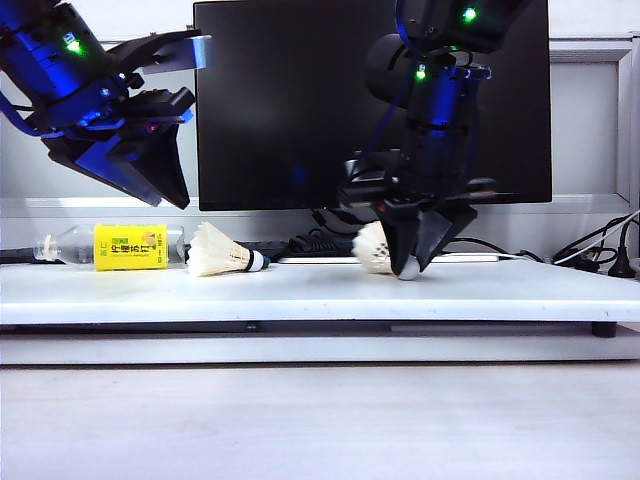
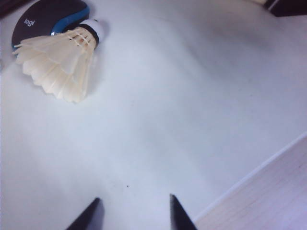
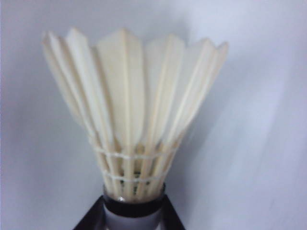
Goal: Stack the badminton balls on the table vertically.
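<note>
One badminton ball (image 1: 222,250) lies on its side on the white table (image 1: 300,290), its cork tip pointing right; the left wrist view shows it (image 2: 60,62) well ahead of my left gripper (image 2: 134,203). That gripper (image 1: 170,190) hangs high at the left, open and holding nothing. My right gripper (image 1: 410,268) is down at the table's middle, shut on the cork tip of the other badminton ball (image 1: 372,247). Its feather skirt (image 3: 134,110) fans out beyond the fingers (image 3: 91,220), which clamp the dark band and cork at my right gripper (image 3: 133,215).
A blue and black mouse (image 2: 45,17) touches the lying shuttlecock's tip. A clear bottle with a yellow label (image 1: 130,247) lies at the back left. A black monitor (image 1: 300,100) stands behind, cables (image 1: 590,255) at the right. Pale wood-grain surface (image 1: 320,420) lies below the table's front edge.
</note>
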Robot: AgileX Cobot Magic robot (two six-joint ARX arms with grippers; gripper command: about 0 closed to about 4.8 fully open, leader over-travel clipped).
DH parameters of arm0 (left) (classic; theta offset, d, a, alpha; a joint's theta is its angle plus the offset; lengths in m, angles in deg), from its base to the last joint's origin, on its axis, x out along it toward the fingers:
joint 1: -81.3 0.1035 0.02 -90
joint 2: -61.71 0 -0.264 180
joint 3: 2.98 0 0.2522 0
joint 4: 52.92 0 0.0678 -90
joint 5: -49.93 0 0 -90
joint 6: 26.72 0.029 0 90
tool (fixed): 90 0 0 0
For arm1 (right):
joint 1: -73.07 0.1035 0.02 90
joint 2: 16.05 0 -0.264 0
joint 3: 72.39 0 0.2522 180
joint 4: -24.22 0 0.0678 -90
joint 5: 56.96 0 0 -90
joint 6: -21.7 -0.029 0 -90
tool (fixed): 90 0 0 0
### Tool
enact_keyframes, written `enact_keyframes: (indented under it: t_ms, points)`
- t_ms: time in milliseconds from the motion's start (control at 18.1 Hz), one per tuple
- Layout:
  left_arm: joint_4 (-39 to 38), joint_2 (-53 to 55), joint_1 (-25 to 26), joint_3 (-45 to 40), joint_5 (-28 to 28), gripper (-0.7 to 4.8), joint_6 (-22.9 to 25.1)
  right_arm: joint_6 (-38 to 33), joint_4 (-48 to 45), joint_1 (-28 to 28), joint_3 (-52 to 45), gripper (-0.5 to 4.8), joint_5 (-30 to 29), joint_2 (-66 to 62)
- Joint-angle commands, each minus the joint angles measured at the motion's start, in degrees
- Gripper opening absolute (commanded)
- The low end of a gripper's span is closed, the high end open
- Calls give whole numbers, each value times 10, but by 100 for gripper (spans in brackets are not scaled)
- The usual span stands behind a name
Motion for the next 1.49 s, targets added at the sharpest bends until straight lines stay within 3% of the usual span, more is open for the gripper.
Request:
enact_keyframes:
  t_ms: [55, 165, 276, 386, 441, 551, 662, 772, 882, 1158, 1213, 1378, 1488]
  points:
    - [3, -2, -1, 3, 0, 187, 2, -212, 9, 0, -7, 119, 11, -8]
    - [3, -2, -1, 3, 0, 187, 2, -354, 7, 1, -7, 119, 12, -8]
    - [-1, -2, -1, 3, 0, 187, -2, -446, 27, 4, -7, 119, 39, -8]
    - [-10, -2, -1, 3, 0, 187, -2, -593, 62, 11, -7, 120, 67, -8]
    - [-17, -2, -1, 3, 0, 187, -2, -662, 63, 14, -7, 144, 70, -8]
    - [-28, -2, -1, 3, 0, 187, -2, -739, 42, 18, -7, 163, 70, -8]
    - [-37, -2, -1, 3, 0, 187, -2, -769, -10, 20, -7, 163, 74, -8]
    - [-42, -2, -1, 3, 0, 187, -2, -748, -70, 20, -6, 164, 74, -8]
    - [-44, -2, -1, 3, 0, 187, -2, -685, -106, 21, -6, 205, 74, -7]
    - [-45, -2, -1, 3, 0, 187, -10, -667, -107, 40, -6, 214, 94, 3]
    - [-48, -2, -1, 3, 0, 187, -15, -636, -108, 44, -6, 214, 99, 8]
    - [-68, -2, -1, 3, 0, 187, -15, -409, -120, 47, -6, 213, 131, 23]
    - [-78, -2, -1, 3, 0, 187, -14, -187, -122, 46, -6, 212, 137, 37]
